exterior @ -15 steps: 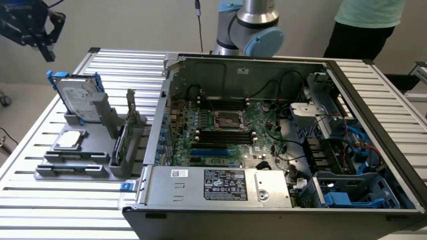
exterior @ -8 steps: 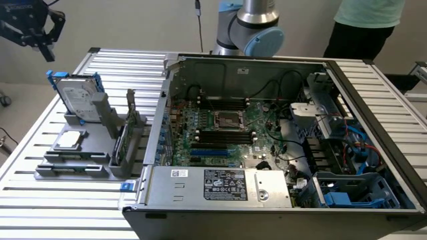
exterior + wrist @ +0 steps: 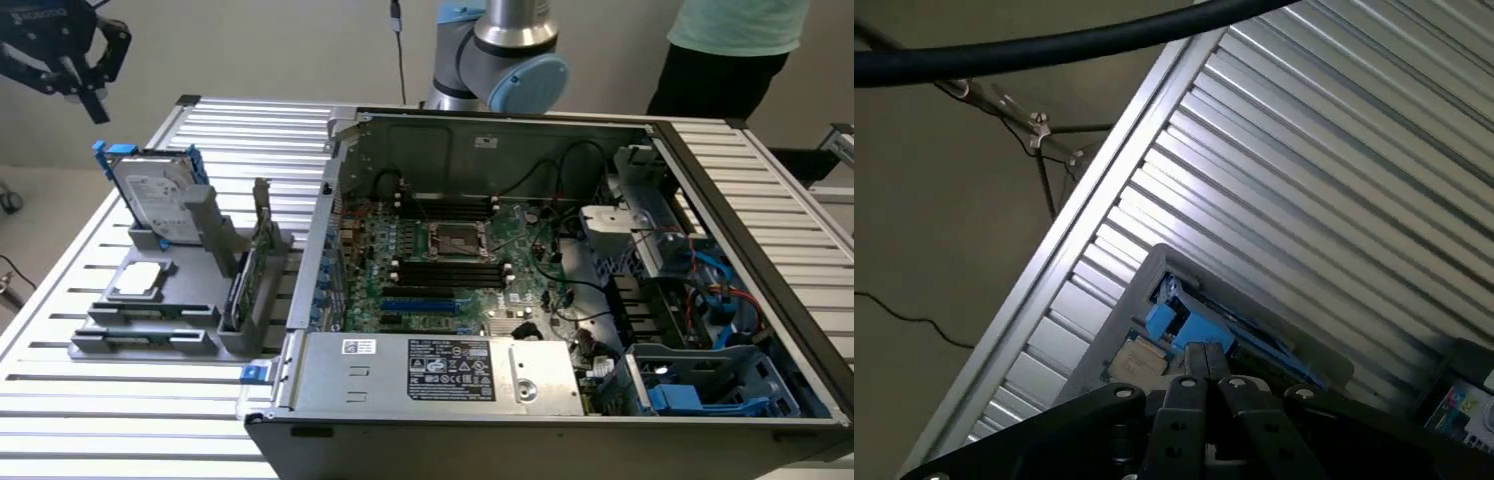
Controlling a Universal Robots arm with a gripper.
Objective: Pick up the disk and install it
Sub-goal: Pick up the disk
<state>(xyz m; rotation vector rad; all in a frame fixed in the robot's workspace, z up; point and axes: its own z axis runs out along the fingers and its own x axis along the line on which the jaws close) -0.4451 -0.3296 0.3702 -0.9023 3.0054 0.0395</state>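
End effector (image 3: 91, 100) first, at the exterior view's far left: we see it hanging in the air above the table (image 3: 80, 400), its black fingers pressed together with nothing between them. Its upper body is cut off by the frame edge. In the wrist view the end effector (image 3: 1206, 362) shows the same closed fingertips, with the blue rail of the disk (image 3: 1172, 322) below them; whether they touch it we cannot tell from there.

Just right of it and lower, we count one disk (image 3: 158, 195), standing on edge and slightly tilted in one grey holder (image 3: 147, 335), label facing out, blue rails on its sides. Its lower end is hidden inside the holder. One smaller flat silver square piece (image 3: 143, 280) lies on the same holder, in front of the disk.

Further right stands one open computer case (image 3: 534, 135), with one silver box with stickers (image 3: 441, 372) at its near edge. Behind it we see the arm (image 3: 501, 60) and one person (image 3: 734, 40), both cut off at the top.
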